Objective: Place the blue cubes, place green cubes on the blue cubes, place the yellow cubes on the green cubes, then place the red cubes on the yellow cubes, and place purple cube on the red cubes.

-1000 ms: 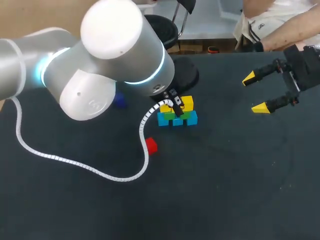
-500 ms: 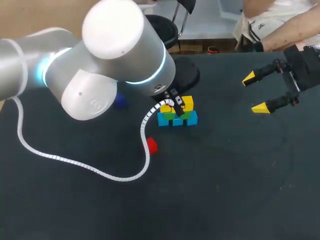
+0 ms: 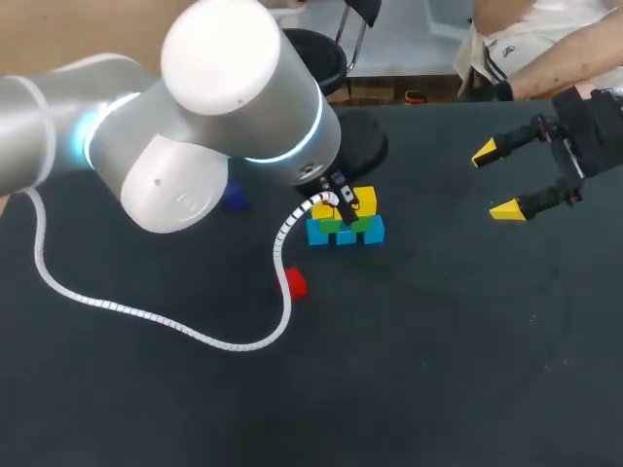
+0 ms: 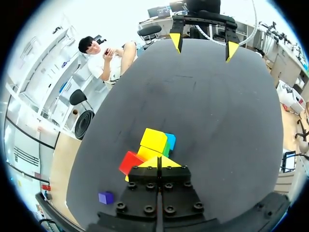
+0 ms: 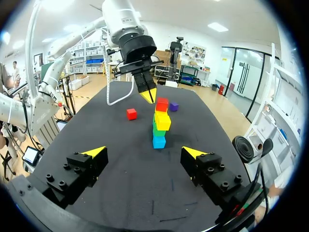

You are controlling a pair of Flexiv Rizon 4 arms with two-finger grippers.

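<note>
Left tool [image 4: 158,163]: fingers closed together, gripping nothing, tip just beside red cube [image 5: 162,104] topping stack. Stack mid-counter [image 3: 438,370], nearer far edge: blue cubes [image 3: 346,234], green cubes [image 3: 358,223], yellow cubes [image 3: 365,199]. Nearby, loose red cube [image 3: 292,282]; purple cube [image 3: 232,197] toward left edge. Right tool [image 3: 494,182]: wide open, empty, near far right corner.

Left arm [image 3: 209,117] hides the stacked red cube [image 5: 162,104] — half the purple cube [image 3: 235,199].

Bright, even light from above (soft shadows, little glare).
</note>
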